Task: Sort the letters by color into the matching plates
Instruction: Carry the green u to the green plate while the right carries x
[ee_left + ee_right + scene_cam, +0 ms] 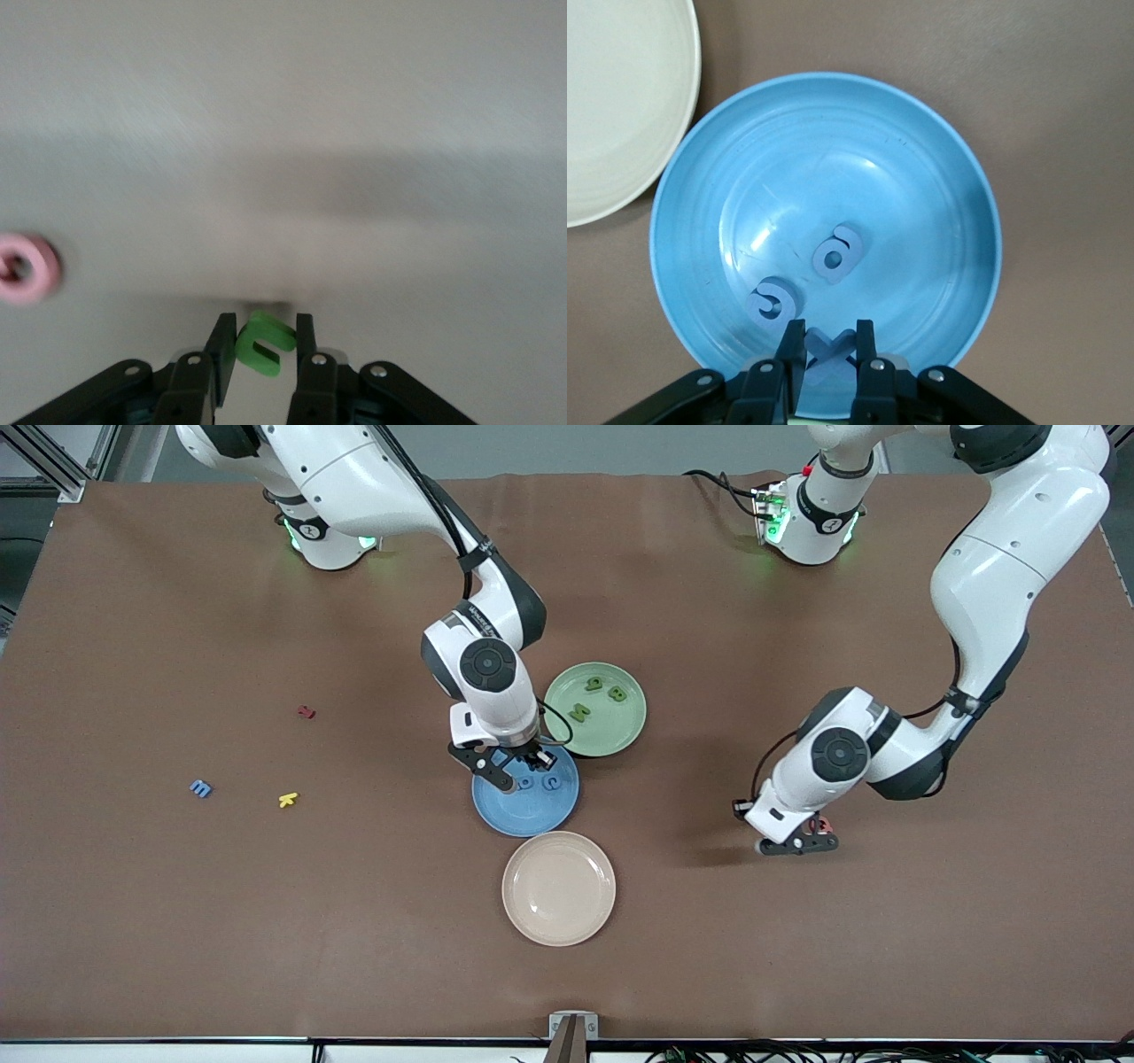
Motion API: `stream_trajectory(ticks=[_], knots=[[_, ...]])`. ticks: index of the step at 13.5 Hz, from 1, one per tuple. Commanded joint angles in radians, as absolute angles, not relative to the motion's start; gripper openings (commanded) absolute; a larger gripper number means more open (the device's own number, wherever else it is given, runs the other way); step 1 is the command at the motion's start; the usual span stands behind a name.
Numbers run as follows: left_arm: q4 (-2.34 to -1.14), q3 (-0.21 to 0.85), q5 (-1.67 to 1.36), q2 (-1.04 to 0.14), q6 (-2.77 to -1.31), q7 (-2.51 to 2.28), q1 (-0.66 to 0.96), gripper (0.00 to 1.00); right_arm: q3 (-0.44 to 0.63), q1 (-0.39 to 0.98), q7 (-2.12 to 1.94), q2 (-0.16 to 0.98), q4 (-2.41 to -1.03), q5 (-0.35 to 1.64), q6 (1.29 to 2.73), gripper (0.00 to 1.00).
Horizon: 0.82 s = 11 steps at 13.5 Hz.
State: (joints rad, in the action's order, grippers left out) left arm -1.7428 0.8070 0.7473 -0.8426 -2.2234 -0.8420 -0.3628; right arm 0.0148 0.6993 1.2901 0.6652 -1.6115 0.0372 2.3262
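Blue and green letters look like small chunky foam or plastic pieces: light, fairly stiff, with flat faces and narrow edges, so they should lift easily if pinched across their thin sides, though a piece this small could twist or slip out of a loose hold.

Over the blue plate (pixel 526 804) the right hand (pixel 830 350) is clenched on a blue letter (pixel 829 348), an X-like shape, held low above the plate's floor. Two more blue letters (pixel 833 253) lie in that plate already, just beside one another. A fourth blue letter (pixel 201 787) lies on the bench toward the right arm's end, well apart from the plates, near a yellow letter (pixel 288 800) and a dark red one (pixel 306 712).

The green plate (pixel 595 709) touches the blue one and holds three green letters (pixel 579 712). The left hand (pixel 266 343), low over the bench toward the left arm's end, is clenched on the last green letter (pixel 262 343), gripped by its sides. A pink ring-shaped letter (pixel 25 268) lies nearby on the bench.

A beige plate (pixel 558 888), empty, sits nearest the front camera.
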Motion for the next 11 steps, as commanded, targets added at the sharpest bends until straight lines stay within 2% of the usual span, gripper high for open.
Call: stream_trajectory(ticks=[1,3,6,8,9,10,11], knots=[[-1.755,0.883,0.759,-0.818,-2.126,-0.960,-0.357,0.17,0.029,0.718,1.318,0.695,-1.577,0.028,2.315,0.00],[-1.755,0.945,0.756,-0.819,-2.083,-1.032,-0.347,0.17,0.029,0.724,1.321,0.709,-1.577,0.026,2.324,0.01],[-1.747,0.960,0.742,-0.824,-2.071,-1.208,-0.228,0.17,0.029,0.732,1.330,0.730,-1.577,0.028,2.349,0.03],[-1.746,0.960,0.741,-0.827,-2.071,-1.270,-0.154,0.17,0.029,0.730,1.328,0.732,-1.577,0.029,2.349,0.22],[-1.746,0.960,0.733,-0.830,-2.071,-1.291,-0.126,0.17,0.029,0.730,1.328,0.732,-1.575,0.031,2.349,0.35],[-1.747,0.959,0.724,-0.830,-2.071,-1.310,-0.100,0.17,0.029,0.730,1.331,0.732,-1.572,0.035,2.347,0.83],[-1.750,0.957,0.723,-0.831,-2.071,-1.321,-0.075,0.17,0.029,0.730,1.344,0.732,-1.569,0.032,2.347,1.00]])
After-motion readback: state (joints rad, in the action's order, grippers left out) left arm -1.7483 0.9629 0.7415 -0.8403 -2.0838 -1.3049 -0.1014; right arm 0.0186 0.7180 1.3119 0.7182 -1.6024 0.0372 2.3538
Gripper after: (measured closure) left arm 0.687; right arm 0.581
